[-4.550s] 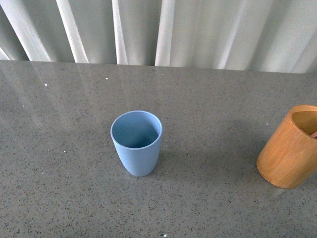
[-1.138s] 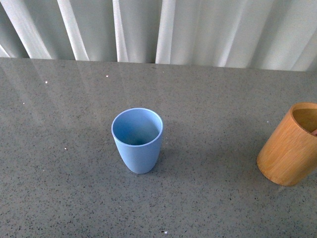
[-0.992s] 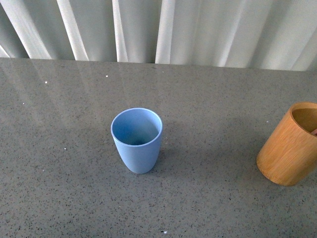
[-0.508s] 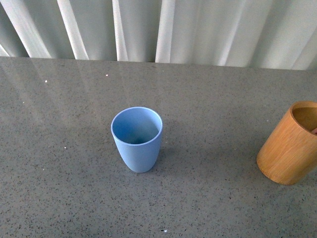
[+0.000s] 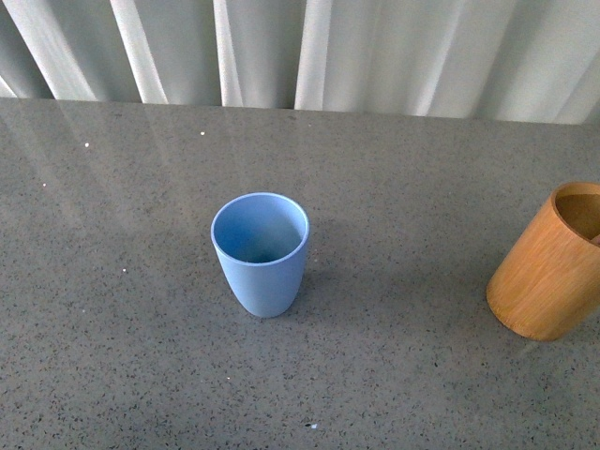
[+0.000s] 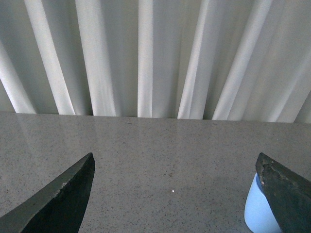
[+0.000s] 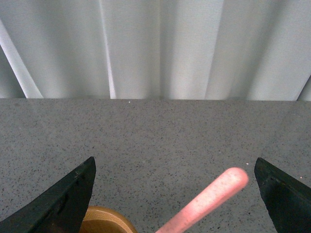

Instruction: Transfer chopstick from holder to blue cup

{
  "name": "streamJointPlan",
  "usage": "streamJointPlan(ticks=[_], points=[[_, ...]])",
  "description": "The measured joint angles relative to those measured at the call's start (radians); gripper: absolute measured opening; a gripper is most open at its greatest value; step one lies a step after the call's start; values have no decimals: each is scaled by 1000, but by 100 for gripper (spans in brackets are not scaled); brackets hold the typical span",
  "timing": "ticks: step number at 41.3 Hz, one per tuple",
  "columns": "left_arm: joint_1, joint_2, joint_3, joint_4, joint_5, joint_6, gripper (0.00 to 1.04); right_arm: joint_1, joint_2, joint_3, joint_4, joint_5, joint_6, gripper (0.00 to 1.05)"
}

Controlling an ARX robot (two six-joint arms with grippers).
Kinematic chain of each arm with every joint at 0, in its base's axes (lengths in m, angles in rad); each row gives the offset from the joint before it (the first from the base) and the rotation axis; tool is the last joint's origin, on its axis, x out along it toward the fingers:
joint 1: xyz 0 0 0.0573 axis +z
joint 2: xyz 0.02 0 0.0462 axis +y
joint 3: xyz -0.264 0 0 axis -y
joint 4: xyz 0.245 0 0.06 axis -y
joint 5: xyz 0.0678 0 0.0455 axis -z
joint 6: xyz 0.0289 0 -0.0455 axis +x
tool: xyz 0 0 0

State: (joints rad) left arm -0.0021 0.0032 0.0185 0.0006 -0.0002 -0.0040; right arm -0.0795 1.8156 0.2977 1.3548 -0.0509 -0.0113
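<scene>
Right fingers (image 7: 68,199): spread wide, empty, straddling the chopstick (image 7: 204,201), probably lining up a pinch.
Chopstick: leaning out of the holder (image 7: 104,221) just below them, untouched.
Left fingers (image 6: 63,199): also spread, empty; blue cup (image 6: 253,211) peeks out beside one.
</scene>
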Motion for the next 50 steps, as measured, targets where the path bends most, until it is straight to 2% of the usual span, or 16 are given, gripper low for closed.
streamJointPlan(ticks=[20,25,28,33,39,41,50], points=[[0,0,0,0,0,0,98,15,107,28,38,15,-3,94],[0,0,0,0,0,0,98,26,111,33,38,16,-3,71],[0,0,0,0,0,0,98,31,115,37,38,16,-3,62],[0,0,0,0,0,0,98,45,124,55,38,15,-3,33],[0,0,0,0,0,0,98,58,123,70,43,-1,26,5],[0,0,0,0,0,0,98,63,121,74,45,-10,26,1],[0,0,0,0,0,0,98,63,121,74,45,-16,26,2]])
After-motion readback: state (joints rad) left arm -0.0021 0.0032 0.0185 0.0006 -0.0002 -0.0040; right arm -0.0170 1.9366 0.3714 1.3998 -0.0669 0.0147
